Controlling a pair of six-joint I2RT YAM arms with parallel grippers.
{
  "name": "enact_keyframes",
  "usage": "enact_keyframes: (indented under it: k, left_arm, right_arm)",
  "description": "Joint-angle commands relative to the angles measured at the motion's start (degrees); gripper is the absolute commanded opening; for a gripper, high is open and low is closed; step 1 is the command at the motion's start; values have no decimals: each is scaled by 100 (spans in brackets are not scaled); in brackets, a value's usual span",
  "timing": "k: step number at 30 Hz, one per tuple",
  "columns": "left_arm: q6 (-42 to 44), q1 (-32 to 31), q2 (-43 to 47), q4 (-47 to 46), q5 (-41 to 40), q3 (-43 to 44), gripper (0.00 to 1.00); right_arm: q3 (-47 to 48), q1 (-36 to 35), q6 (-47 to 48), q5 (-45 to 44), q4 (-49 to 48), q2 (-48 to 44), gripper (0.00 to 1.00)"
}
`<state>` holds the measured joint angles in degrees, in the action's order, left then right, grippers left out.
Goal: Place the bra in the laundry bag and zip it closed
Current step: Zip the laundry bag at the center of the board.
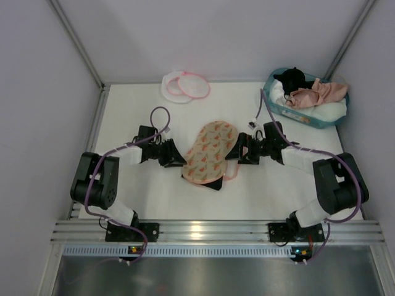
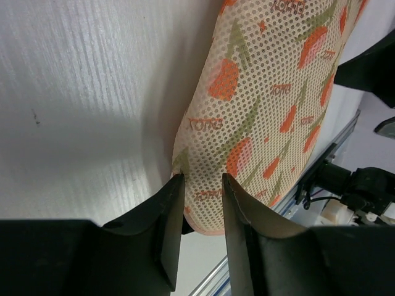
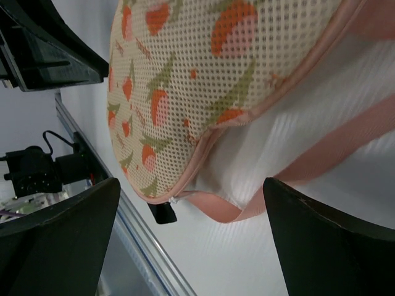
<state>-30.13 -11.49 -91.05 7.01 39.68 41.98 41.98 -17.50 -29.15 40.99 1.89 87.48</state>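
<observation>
A salmon-pink garment (image 1: 318, 92) lies draped in the teal basket (image 1: 289, 112) at the back right. At the back, left of centre, the white mesh laundry bag (image 1: 185, 86) with its pink rim lies flat. The bra, an orange-printed padded piece (image 1: 210, 153), lies mid-table between both arms. My left gripper (image 1: 178, 154) (image 2: 202, 177) has narrowed onto that piece's (image 2: 265, 92) left edge, and both fingertips touch the mesh. My right gripper (image 1: 239, 150) (image 3: 191, 191) stands wide open just right of the piece (image 3: 185, 68). A pink strap loop (image 3: 296, 166) lies on the table between its fingers.
The basket also holds a black garment (image 1: 293, 79) and white cloth (image 1: 327, 111). A small black tab (image 3: 162, 213) sticks out at the printed piece's near end. Grey walls close in the table at the left, the back and the right. A metal rail (image 1: 203, 231) runs along the near edge.
</observation>
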Motion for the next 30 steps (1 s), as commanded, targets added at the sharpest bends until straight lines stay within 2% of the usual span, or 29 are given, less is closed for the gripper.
enact_keyframes:
  k: [1,9,16,19,20,21,22,23,25,27,28,30]
  left_arm:
    - [-371,-20,-141,-648,409,-5,35]
    - [-239,-20,-493,-613,487,153,37]
    - [-230,-20,-687,-648,470,171,38]
    - [-213,-47,-634,-815,462,179,38]
    - [-169,-55,-616,-815,462,188,40]
    - [-134,-56,-581,-815,496,197,42]
    - [-81,-64,-485,-728,505,301,52]
    - [180,-64,-415,-501,506,407,56]
    - [602,-64,-30,52,392,748,66]
    - [1445,-73,384,327,-20,908,72]
    - [1744,-178,847,458,-300,978,79]
    - [2580,-467,1315,723,-1170,936,85]
  right_arm:
    - [-548,-193,-977,68,-1576,93,99]
    - [-541,-333,-1339,304,-2341,629,74]
    - [-576,-527,-1664,427,-2782,1077,58]
    - [-498,-535,-1866,532,-3019,1183,39]
    - [-489,-527,-1928,576,-3071,1201,23]
    - [-471,-527,-1980,611,-3124,1201,14]
    - [-428,-527,-2059,699,-3125,1149,6]
    - [-418,-527,-2095,743,-3107,1105,0]
    - [-418,-527,-2174,849,-3081,1008,0]
    - [-436,-527,-2192,884,-3054,832,0]
    - [-497,-527,-2209,858,-3037,719,0]
    - [-567,-535,-2323,814,-3046,639,0]
